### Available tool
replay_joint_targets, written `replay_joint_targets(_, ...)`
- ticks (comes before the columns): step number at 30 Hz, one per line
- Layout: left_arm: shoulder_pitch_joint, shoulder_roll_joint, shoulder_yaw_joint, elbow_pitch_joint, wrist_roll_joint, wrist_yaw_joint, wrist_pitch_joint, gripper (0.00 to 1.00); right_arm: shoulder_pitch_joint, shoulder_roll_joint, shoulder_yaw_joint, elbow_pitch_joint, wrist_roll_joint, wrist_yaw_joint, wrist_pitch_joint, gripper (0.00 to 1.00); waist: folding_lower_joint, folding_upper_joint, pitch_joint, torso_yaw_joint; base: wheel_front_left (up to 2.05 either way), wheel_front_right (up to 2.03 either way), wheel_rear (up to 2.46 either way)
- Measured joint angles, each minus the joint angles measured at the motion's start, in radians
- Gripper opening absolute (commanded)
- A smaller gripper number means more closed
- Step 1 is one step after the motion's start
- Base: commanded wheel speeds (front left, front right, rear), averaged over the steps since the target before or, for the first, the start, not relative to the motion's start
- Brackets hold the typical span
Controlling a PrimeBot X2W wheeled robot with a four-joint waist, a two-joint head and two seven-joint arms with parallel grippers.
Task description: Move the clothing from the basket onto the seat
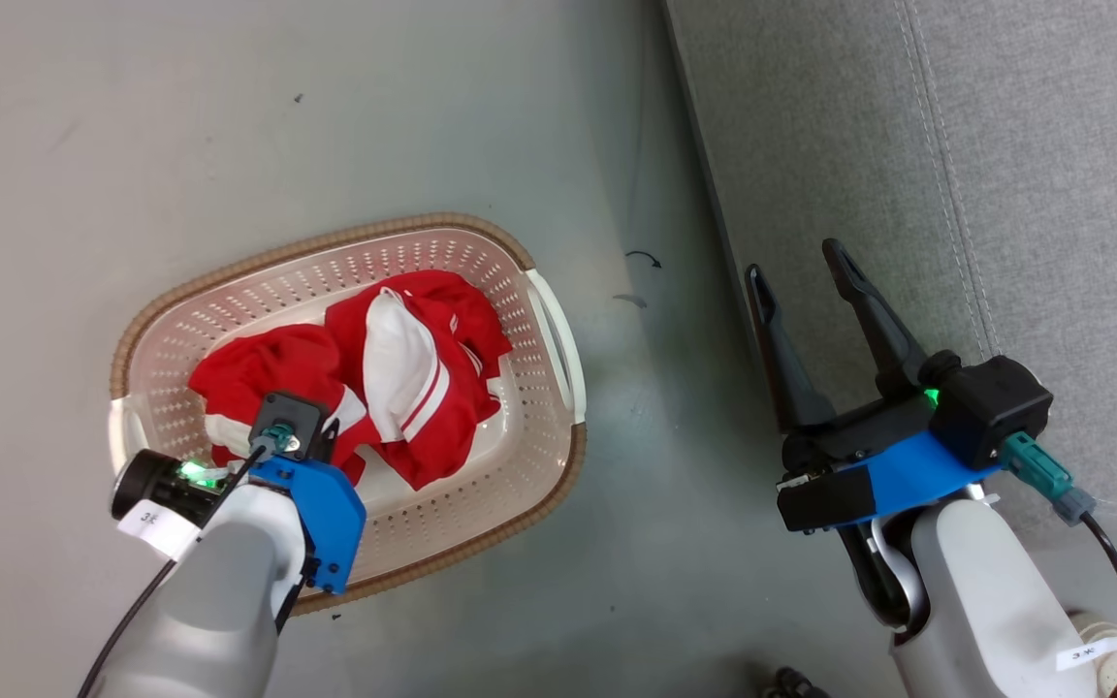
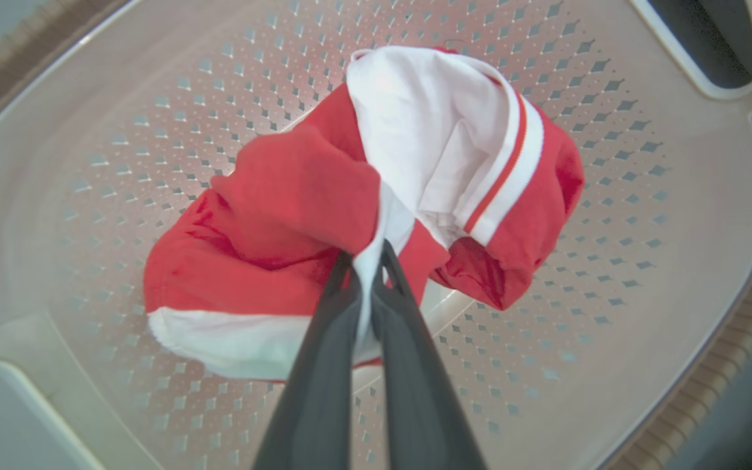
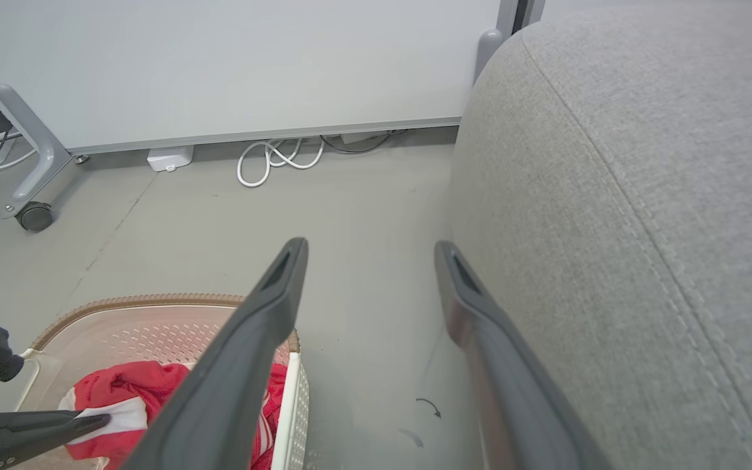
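The clothing (image 1: 423, 388) is a crumpled red heap with white trim lying inside the cream perforated basket (image 1: 520, 456) on the floor. In the left wrist view my left gripper (image 2: 366, 253) is shut on a white fold of the clothing (image 2: 284, 209), low inside the basket (image 2: 611, 294). Its wrist covers the fingers in the head view. My right gripper (image 1: 796, 264) hangs open and empty over the edge of the grey seat (image 1: 1005, 194). The right wrist view has that gripper (image 3: 369, 247) between the seat (image 3: 643, 196) and the basket (image 3: 154, 301), with the clothing (image 3: 128, 385) at lower left.
A strip of bare grey floor (image 1: 655, 407) separates the basket from the seat. Farther off, white cables (image 3: 278, 160) and a small white box (image 3: 169, 158) lie along a pale wall panel. A caster leg (image 3: 33, 215) stands at the left.
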Motion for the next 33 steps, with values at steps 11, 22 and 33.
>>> replay_joint_targets(11,0.024,-0.053,-0.056,-0.042,-0.105,0.0,-0.038,0.0,0.003,0.0,-0.011,0.032,-0.026,0.0,0.0,1.0,-0.0001,0.0,-0.094,0.054,0.0,0.0,0.0)
replay_joint_targets(22,0.096,-0.065,-0.176,-0.155,-0.251,0.0,-0.071,0.0,0.071,0.0,-0.05,0.087,-0.061,0.0,0.0,1.0,-0.0003,0.0001,-0.286,0.138,0.0,0.0,0.0)
replay_joint_targets(33,0.099,-0.057,-0.273,-0.33,-0.377,0.0,-0.075,0.0,0.152,0.0,-0.079,0.124,-0.081,0.0,0.002,1.0,-0.0004,0.0001,-0.473,0.22,0.0,0.0,0.0)
